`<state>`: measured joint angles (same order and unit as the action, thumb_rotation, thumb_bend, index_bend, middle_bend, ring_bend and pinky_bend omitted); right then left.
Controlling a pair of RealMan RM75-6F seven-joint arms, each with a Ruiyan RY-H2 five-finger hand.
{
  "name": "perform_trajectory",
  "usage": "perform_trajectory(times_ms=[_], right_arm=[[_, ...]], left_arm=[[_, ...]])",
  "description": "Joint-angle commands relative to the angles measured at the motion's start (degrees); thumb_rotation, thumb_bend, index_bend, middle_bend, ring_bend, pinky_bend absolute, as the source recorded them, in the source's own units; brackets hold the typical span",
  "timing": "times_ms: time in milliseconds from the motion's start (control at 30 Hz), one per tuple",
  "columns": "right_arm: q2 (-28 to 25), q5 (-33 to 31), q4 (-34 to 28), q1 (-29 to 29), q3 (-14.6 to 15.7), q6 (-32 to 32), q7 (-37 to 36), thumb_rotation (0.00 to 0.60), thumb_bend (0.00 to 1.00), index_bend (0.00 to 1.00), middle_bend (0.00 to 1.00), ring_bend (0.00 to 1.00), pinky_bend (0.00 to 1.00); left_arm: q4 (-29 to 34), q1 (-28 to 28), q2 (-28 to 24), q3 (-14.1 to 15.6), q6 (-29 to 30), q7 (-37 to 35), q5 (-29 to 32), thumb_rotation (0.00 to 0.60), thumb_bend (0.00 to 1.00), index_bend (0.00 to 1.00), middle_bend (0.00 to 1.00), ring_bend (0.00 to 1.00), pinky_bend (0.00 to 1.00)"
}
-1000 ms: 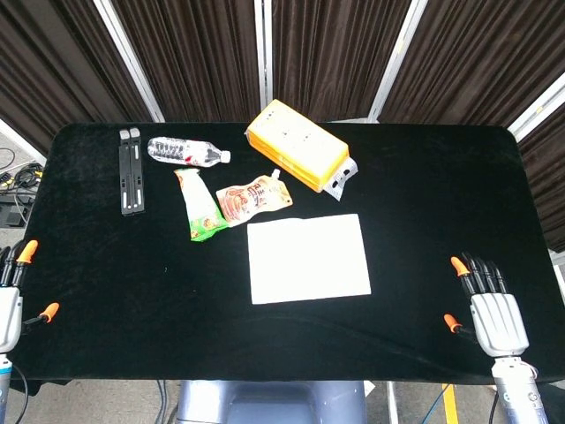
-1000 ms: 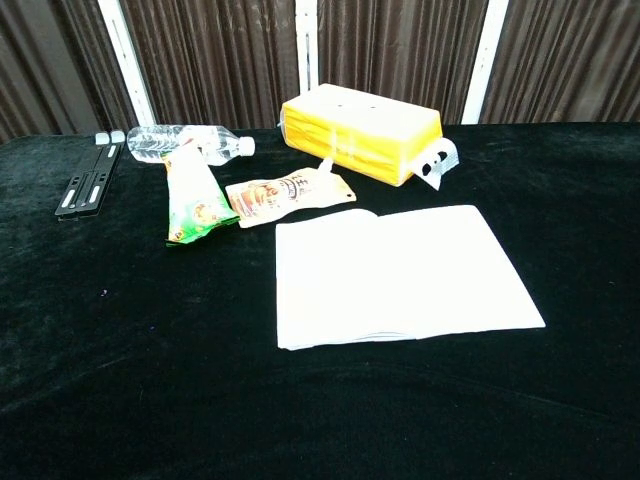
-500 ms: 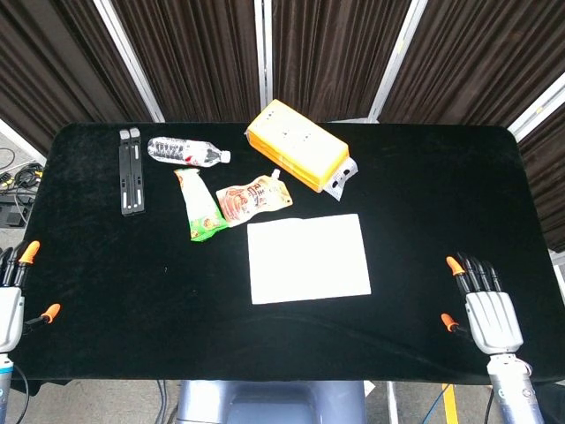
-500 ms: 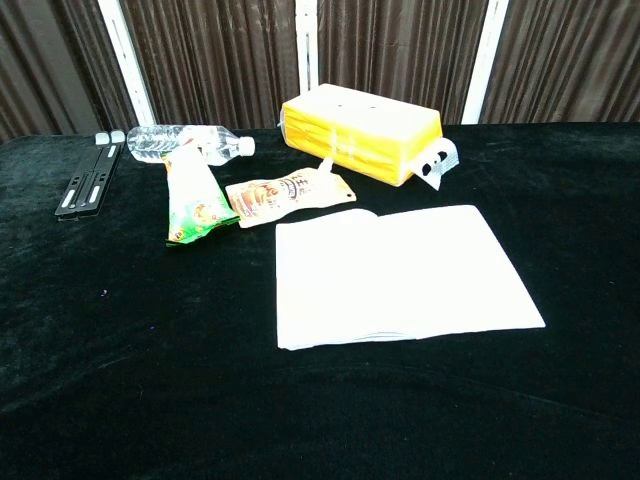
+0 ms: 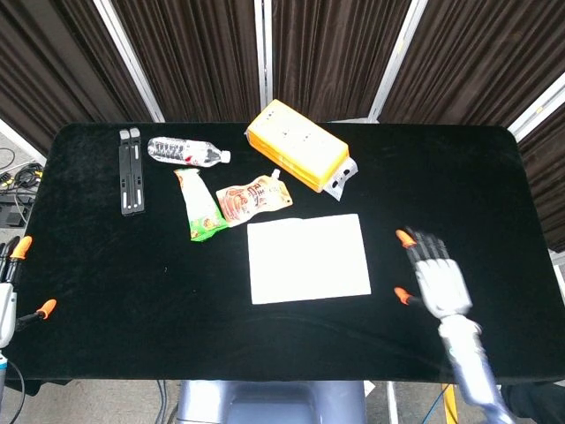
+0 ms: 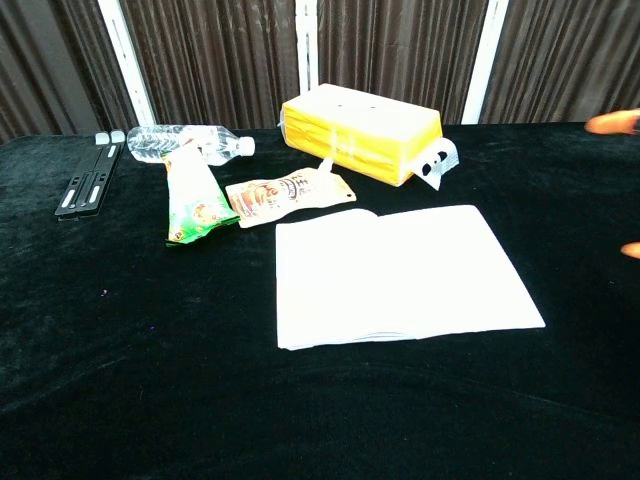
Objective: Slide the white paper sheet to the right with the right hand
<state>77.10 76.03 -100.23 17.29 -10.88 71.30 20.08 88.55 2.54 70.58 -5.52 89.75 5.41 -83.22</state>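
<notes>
The white paper sheet (image 5: 308, 258) lies flat on the desk (image 5: 106, 265), just in front of the orange pouch (image 5: 253, 198). Thin and limp; press down with flat fingers. Right hand (image 5: 434, 276) hovers beside it, fingers spread, empty.

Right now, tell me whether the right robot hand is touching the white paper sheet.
Apart. The head view shows black tablecloth between the right robot hand and the white paper sheet.

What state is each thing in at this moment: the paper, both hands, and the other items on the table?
white paper sheet: flat on the table, untouched
right hand: open, blurred, right of the sheet, apart from it
left hand: open at the table's left edge, holding nothing
water bottle: lying on its side, capped
yellow box: closed, lying flat
orange pouch: lying flat
green packet: lying flat
</notes>
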Motion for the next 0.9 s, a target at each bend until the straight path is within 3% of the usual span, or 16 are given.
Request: perform_trajectory(times_ms=[33,500,900], right_arm=[[5.5,-7.3,-3.4,4.5,-3.5,-2.8,6.7,0.600,0.09,0.00,0.00,0.00,0.00],[20.9,-25.3,-3.2,13.5,-6.6,-1.2,19.0,0.600,0.09,0.00,0.00,0.00,0.00],[29.2,-31.1,3.3,18.7,-6.1,-0.5,22.1,0.600,0.09,0.00,0.00,0.00,0.00]], left_arm=[[0.1,0.2,-0.1,-0.1,-0.2,-0.3,0.0,0.600,0.13,0.00,0.00,0.00,0.00],[-0.3,0.6,-0.8,-0.4,-1.8,-2.6,1.5,0.600,0.13,0.00,0.00,0.00,0.00],[-0.8,0.7,-1.7,-1.0,-2.6,-5.8,2.8,0.600,0.13,0.00,0.00,0.00,0.00]])
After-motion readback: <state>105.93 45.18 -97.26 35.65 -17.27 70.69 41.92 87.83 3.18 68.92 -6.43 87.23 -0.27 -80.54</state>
